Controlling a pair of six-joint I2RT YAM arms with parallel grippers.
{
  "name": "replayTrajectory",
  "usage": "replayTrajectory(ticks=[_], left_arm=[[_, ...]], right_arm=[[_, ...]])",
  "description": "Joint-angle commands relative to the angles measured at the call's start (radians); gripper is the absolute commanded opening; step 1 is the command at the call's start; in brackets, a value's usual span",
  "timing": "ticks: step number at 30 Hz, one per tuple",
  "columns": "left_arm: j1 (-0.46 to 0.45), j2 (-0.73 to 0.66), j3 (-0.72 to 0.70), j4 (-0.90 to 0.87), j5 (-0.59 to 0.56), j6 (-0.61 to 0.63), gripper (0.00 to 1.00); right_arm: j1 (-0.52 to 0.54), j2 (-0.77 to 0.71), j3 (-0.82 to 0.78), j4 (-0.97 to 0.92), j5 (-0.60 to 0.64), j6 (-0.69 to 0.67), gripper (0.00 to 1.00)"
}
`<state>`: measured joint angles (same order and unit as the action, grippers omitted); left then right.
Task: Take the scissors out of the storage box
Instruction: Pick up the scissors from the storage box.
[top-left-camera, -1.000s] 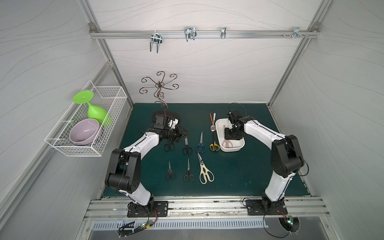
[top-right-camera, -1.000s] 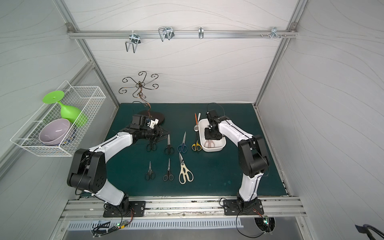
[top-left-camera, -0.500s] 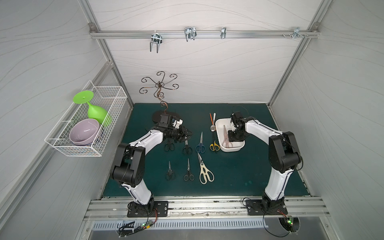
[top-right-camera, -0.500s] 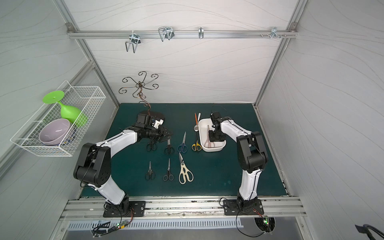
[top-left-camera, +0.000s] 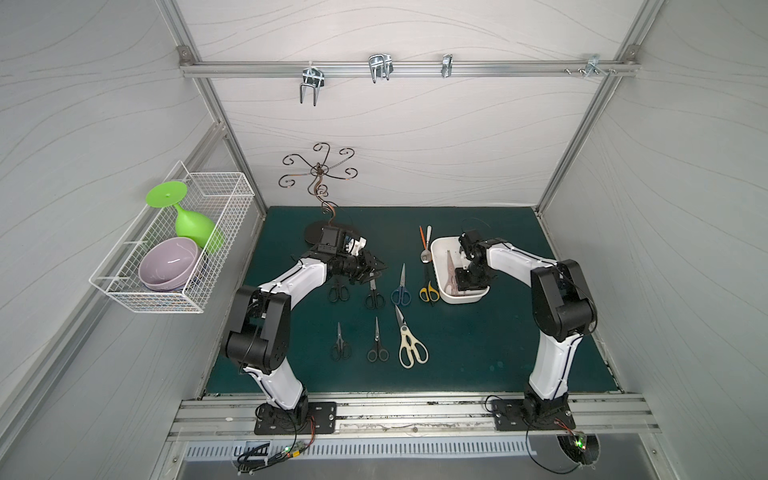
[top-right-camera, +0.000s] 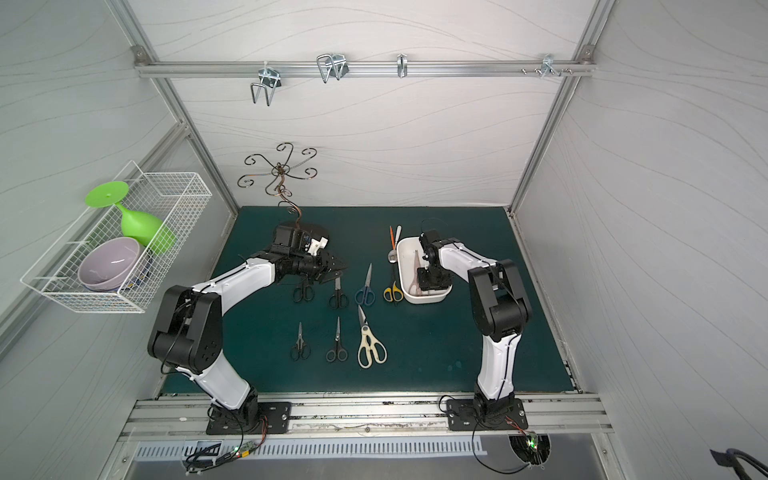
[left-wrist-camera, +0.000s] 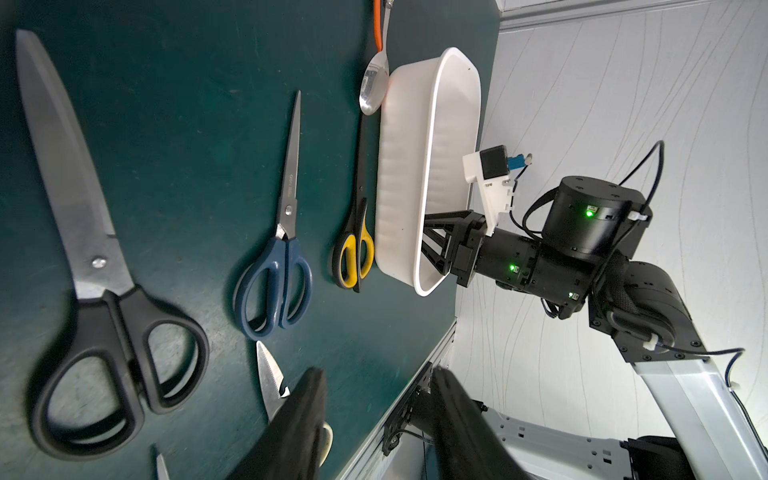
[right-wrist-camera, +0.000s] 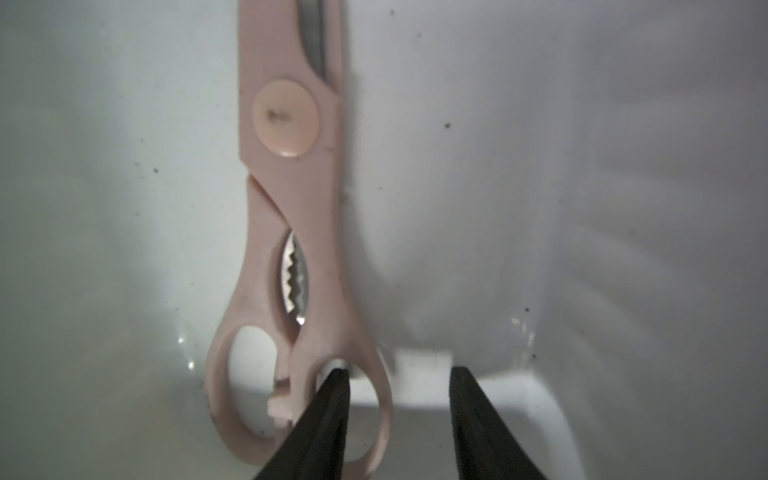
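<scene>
The white storage box stands at the mat's right. One pink pair of scissors lies inside it. My right gripper reaches down into the box, open. One fingertip sits inside a pink handle loop and the other stands outside it, apart from the ring. Several scissors lie on the mat: black pairs, blue, yellow-and-black, cream. My left gripper hovers open and empty over the black pairs.
A spoon and an orange stick lie just left of the box. A scroll-wire stand rises at the back left of the mat. A wire basket with a purple bowl and a green glass hangs on the left wall.
My right gripper has sunk toward the box's near end, onto the pink handles, and its jaws have narrowed. The left gripper has drifted a little to the right.
</scene>
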<state>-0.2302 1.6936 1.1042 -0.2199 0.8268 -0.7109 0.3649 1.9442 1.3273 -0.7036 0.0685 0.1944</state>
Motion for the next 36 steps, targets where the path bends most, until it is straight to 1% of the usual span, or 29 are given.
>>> replayTrajectory(ticks=[1,3,8,10,12,17,28,36], left_arm=[[-0.006,0.013,0.051,0.005,-0.001,0.001,0.45],[-0.006,0.012,0.051,0.005,-0.001,-0.001,0.45],[-0.008,0.009,0.047,0.001,-0.004,0.004,0.45],[-0.008,0.007,0.044,-0.001,-0.003,0.004,0.45],[-0.008,0.008,0.045,0.001,-0.003,0.002,0.45],[-0.013,0.013,0.051,0.005,-0.003,-0.001,0.45],[-0.041,0.031,0.072,0.004,0.003,-0.002,0.45],[-0.071,0.059,0.097,0.004,0.017,0.002,0.46]], right_arm=[[-0.004,0.033,0.002,0.029,0.032,0.016,0.41],[-0.004,0.042,0.005,0.049,0.042,0.019,0.37],[-0.005,0.065,0.035,0.064,0.052,0.003,0.17],[-0.006,0.065,0.051,0.053,0.055,-0.01,0.12],[-0.005,0.056,0.058,0.047,0.056,-0.024,0.09],[-0.006,0.015,0.082,0.025,0.054,-0.072,0.03],[-0.021,-0.048,0.148,-0.021,0.084,-0.108,0.0],[-0.034,-0.105,0.173,-0.034,0.108,-0.123,0.0]])
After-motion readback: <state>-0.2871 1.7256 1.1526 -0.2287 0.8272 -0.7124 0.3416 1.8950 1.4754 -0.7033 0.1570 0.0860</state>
